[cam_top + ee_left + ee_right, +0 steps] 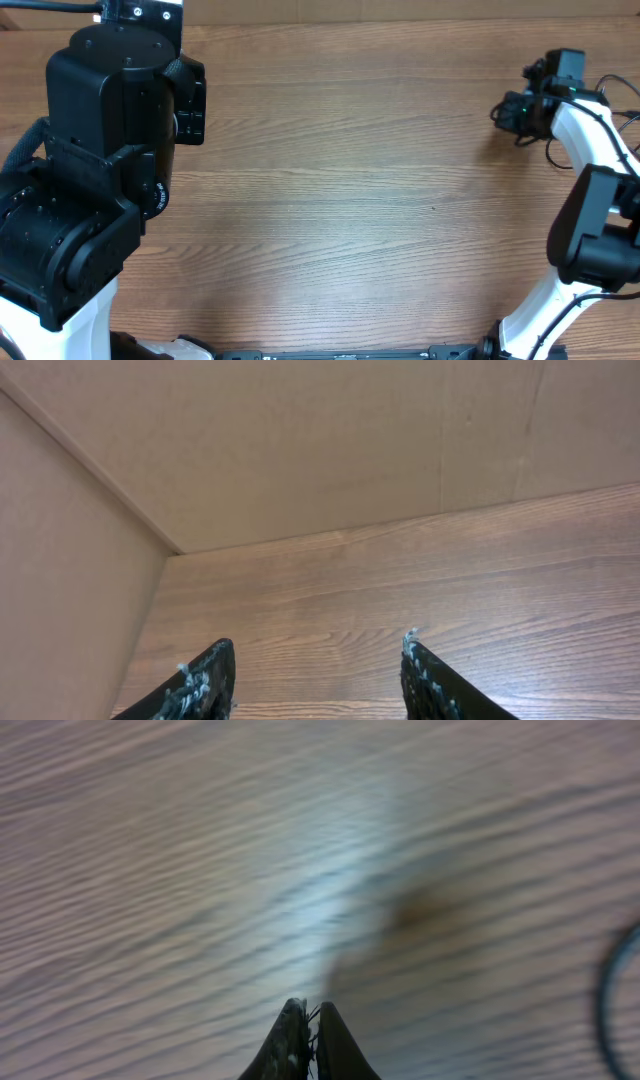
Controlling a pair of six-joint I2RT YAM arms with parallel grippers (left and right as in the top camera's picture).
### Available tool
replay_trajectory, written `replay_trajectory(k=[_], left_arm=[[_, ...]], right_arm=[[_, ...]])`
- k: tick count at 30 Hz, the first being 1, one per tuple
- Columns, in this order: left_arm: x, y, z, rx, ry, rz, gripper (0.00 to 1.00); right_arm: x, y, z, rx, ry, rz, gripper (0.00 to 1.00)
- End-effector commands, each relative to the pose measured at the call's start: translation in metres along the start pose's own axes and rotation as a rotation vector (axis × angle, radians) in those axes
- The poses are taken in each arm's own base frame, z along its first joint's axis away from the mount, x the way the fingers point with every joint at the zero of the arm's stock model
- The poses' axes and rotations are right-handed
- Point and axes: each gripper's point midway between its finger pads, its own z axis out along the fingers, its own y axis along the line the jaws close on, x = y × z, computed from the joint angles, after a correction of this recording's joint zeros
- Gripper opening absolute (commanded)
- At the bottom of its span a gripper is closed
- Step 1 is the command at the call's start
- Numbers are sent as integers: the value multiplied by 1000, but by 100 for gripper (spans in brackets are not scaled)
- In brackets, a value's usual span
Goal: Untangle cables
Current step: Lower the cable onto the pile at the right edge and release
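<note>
Two arms work at one wooden table (350, 200). The left arm (100, 170) fills the left of the overhead view. The right arm (585, 200) curves up the right edge.

The left gripper (315, 642) has two fingers standing well apart, with only bare wood between them and nothing held. The right gripper (308, 1010) has its two fingers pressed together. It is pinched closed, and I cannot tell whether anything thin is caught between the tips.

The cables (603, 990) show as one dark curved arc at the lower right edge of the right wrist view, blurred and cut off by the frame, apart from the closed fingertips. In the overhead view, thin black loops lie just beside the right arm at the upper right, but I cannot tell whether they are cables or arm wiring.

Two cardboard walls (350, 440) meet in a corner at the table's edge ahead of the left gripper. The middle of the table is open wood.

The whole right wrist view is smeared. The overhead view hides the left gripper under its own arm.
</note>
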Motion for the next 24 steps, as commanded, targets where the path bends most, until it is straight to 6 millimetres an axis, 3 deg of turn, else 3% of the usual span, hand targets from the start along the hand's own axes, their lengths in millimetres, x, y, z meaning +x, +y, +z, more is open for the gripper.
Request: replay_trajectory(k=[1, 6, 15, 24], left_arm=[[-2, 1, 0, -4, -6, 6, 52], [-9, 1, 0, -2, -33, -11, 50], [-16, 1, 0, -1, -60, -27, 50], [-13, 1, 0, -2, -46, -19, 51]], right_arm=[[1, -38, 2, 32, -9, 39, 4], [12, -51, 10, -1, -4, 27, 4], [20, -54, 25, 4, -21, 27, 4], [36, -90, 43, 89, 28, 54, 4]])
